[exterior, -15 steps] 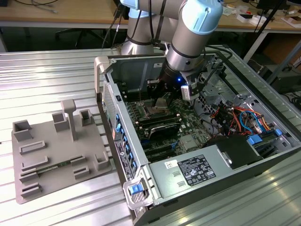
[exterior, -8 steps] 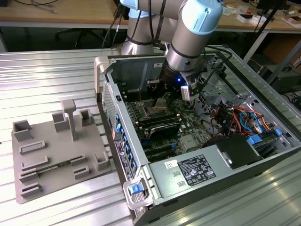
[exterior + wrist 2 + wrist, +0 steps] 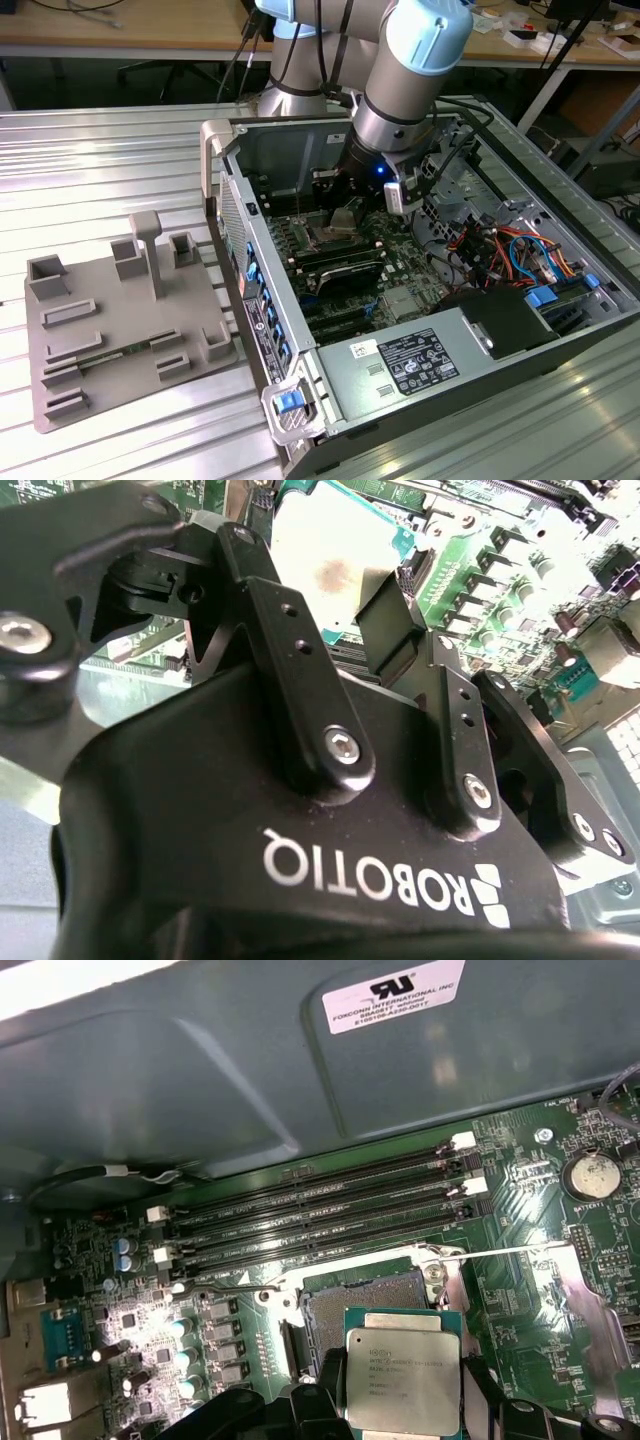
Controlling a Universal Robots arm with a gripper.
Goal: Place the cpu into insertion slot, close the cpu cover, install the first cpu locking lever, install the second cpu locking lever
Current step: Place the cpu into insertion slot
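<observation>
Counter: a ribbed metal counter [image 3: 120, 160] fills much of the exterior view, with a wooden desk [image 3: 120, 35] along the upper edge of that frame.
Fixture: a grey plastic tray [image 3: 120, 330] of moulded pockets lies on the counter at the exterior view's left, apart from the case.
Computer case: an open case [image 3: 262, 310] lies on its side across the middle and right of the frame. Its green board [image 3: 400, 290] faces up and a grey power supply [image 3: 410, 365] sits in the lower middle.
Arm: the arm [image 3: 410, 60] comes down from the upper middle of the exterior view into the case.
Hand: the hand [image 3: 402, 1415] is narrowed onto the cpu, with a black finger [image 3: 318, 1405] on each of two opposite edges.
Cpu: the cpu [image 3: 403, 1375] sits flat in the grip with its metal top towards the first wrist camera. It overlaps one side of the slot (how much air lies between them I cannot tell).
Insertion slot: the insertion slot [image 3: 360, 1305] is uncovered, its dark pin field showing beside the chip.
Cpu cover: the cpu cover [image 3: 585, 1305] stands swung up off the slot, on the side away from the blue-capped capacitors [image 3: 185, 1345].
Levers: two thin wire levers [image 3: 500, 1251] angle away from the slot's rim.
Memory slots: four long black memory slots [image 3: 320, 1222] run just beyond the slot, between it and the case wall.
</observation>
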